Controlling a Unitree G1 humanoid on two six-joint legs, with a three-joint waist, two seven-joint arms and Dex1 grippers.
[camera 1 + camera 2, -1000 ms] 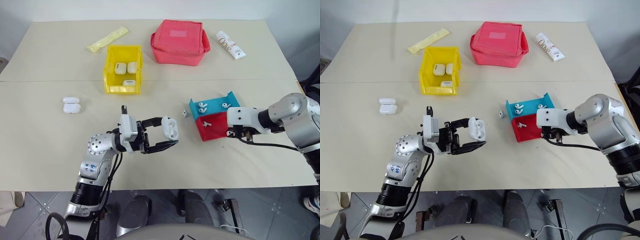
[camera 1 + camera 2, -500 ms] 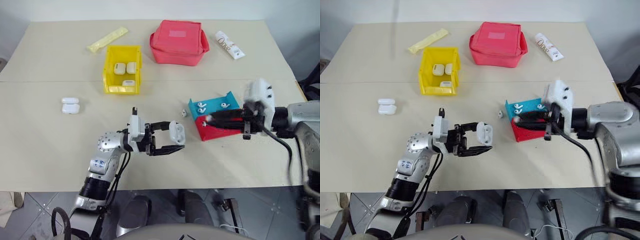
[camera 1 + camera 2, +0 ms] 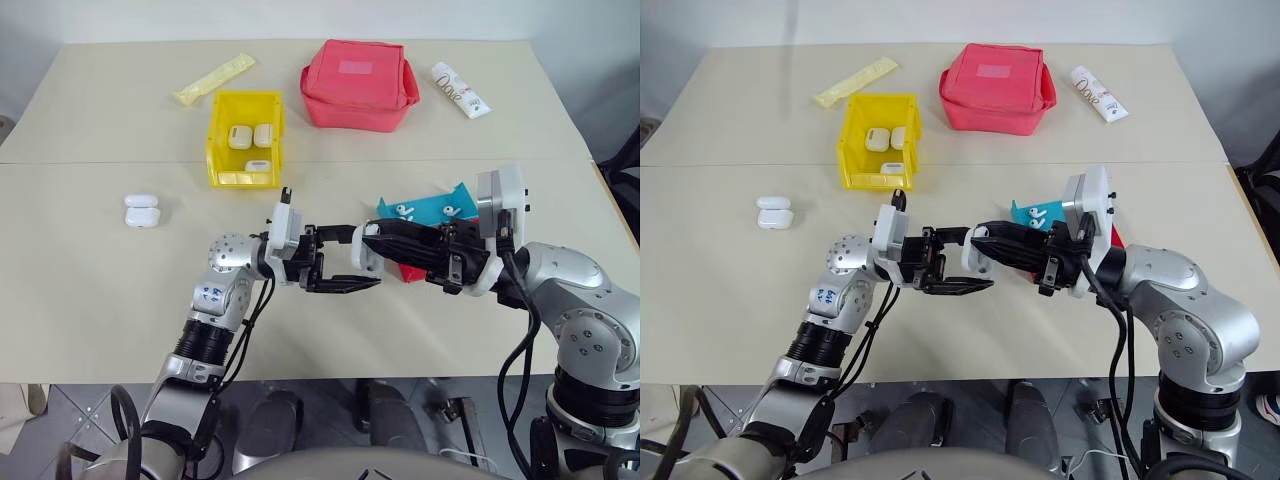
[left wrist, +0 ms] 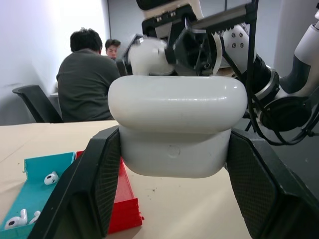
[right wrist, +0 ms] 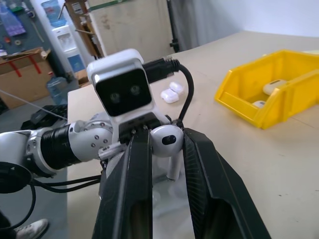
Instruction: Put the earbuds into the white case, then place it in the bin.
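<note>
— Earbud [image 5: 166,141] status? Where's the case?

— Right gripper [image 3: 372,241] pinches one earbud, stem hanging down. Left gripper [image 3: 366,272] clamps the open white case [image 3: 364,258] mid-air above the table [image 3: 90,300], at about five o'clock from the yellow bin [image 3: 245,140].

— Alignment?

— Earbud sits just above the case's mouth; the right arm does the inserting.

— Any writing?

— "Dove" on the white tube [image 3: 460,90] at one o'clock.

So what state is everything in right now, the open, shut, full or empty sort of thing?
White case: lid open, clamped by left gripper.
Earbud: pinched in right gripper, at the case.
Yellow bin: holds three white cases.
Blue tray: holds earbuds.
Red pouch: closed.
Another white case: on the table, lid open.
</note>
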